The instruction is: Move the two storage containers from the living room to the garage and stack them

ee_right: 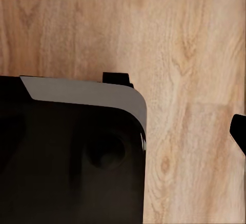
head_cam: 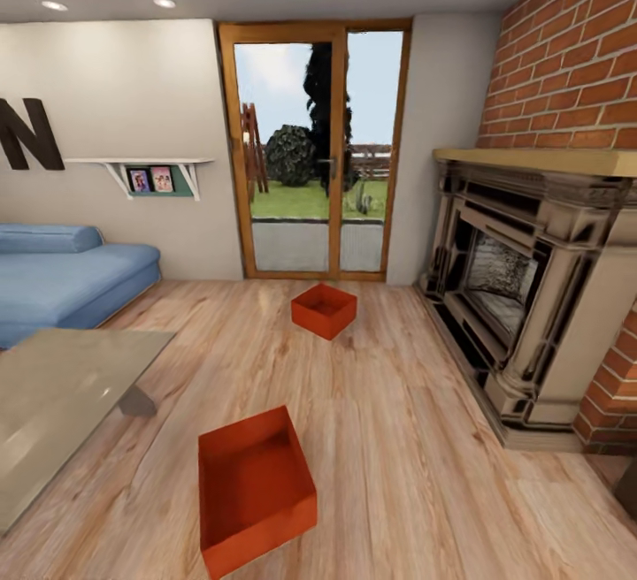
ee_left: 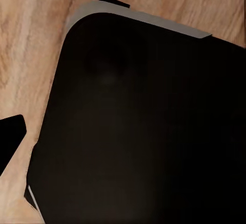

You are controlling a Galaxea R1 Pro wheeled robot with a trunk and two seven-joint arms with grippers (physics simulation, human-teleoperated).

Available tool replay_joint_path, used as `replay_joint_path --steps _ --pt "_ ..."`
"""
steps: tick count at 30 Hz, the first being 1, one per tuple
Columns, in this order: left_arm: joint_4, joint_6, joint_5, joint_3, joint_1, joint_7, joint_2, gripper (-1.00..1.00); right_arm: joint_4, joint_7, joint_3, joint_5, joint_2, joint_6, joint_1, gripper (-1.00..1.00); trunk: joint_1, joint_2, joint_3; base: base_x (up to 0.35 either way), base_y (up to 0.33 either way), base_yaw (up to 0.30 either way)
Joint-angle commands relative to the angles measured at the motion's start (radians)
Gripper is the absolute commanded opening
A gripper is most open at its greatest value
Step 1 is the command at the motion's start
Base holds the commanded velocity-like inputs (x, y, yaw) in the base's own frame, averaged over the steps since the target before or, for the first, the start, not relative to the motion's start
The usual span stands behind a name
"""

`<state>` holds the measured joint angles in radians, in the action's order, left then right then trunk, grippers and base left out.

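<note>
From the head view, two orange-red storage containers sit on the light wood plank flooring [head_cam: 398,421] of the living room. The near container [head_cam: 255,487] lies low in the view, just beside the corner of the glass coffee table [head_cam: 62,403]; it stands upright with its open top up, turned a little so its longer side runs away from the camera, one corner toward the table. The far container [head_cam: 324,309] rests well apart from it, close before the wood-framed glass doors [head_cam: 317,151], set diagonally — a corner points toward the camera. The blue sofa [head_cam: 62,279] stands at the left wall under a white shelf [head_cam: 146,169]; the fireplace [head_cam: 531,297] with its red brick surround [head_cam: 566,58] fills the right.

In the left wrist view, a dark rounded-cornered body of the robot [ee_left: 143,126] hangs over the plank floor [ee_left: 36,39]. How far the left gripper is spread cannot be told.

In the right wrist view, a similar dark body with a pale grey edge [ee_right: 66,157] covers the planks [ee_right: 189,55] — the right gripper's opening cannot be told either.
</note>
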<state>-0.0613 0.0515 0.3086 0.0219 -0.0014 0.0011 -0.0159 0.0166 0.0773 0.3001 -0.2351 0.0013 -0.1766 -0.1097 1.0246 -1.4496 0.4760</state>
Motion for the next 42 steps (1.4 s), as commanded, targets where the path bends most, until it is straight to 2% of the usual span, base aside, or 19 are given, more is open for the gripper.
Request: replay_joint_path --steps 1,22,30,42 --pt "-0.002 0.003 0.005 0.002 0.000 0.000 0.001 1.00 0.002 0.001 0.009 -0.009 0.000 -0.004 -0.001 1.00 0.000 0.000 0.001 0.113 -0.019 0.268" --pt "-0.009 0.004 0.007 0.004 0.000 0.000 0.002 1.00 0.002 0.001 0.010 -0.009 0.000 -0.006 -0.001 1.00 0.000 0.000 0.001 0.013 -0.002 0.263" --pt "-0.010 0.001 0.009 0.004 0.000 -0.001 0.000 1.00 0.002 -0.001 0.010 -0.007 -0.002 -0.007 -0.001 1.00 0.000 0.000 0.001 0.025 0.000 0.036" --pt "-0.010 0.001 0.009 0.003 0.000 -0.001 0.001 1.00 0.002 -0.001 0.011 -0.006 0.000 -0.011 -0.001 1.00 0.000 0.000 0.001 0.284 0.000 0.001"
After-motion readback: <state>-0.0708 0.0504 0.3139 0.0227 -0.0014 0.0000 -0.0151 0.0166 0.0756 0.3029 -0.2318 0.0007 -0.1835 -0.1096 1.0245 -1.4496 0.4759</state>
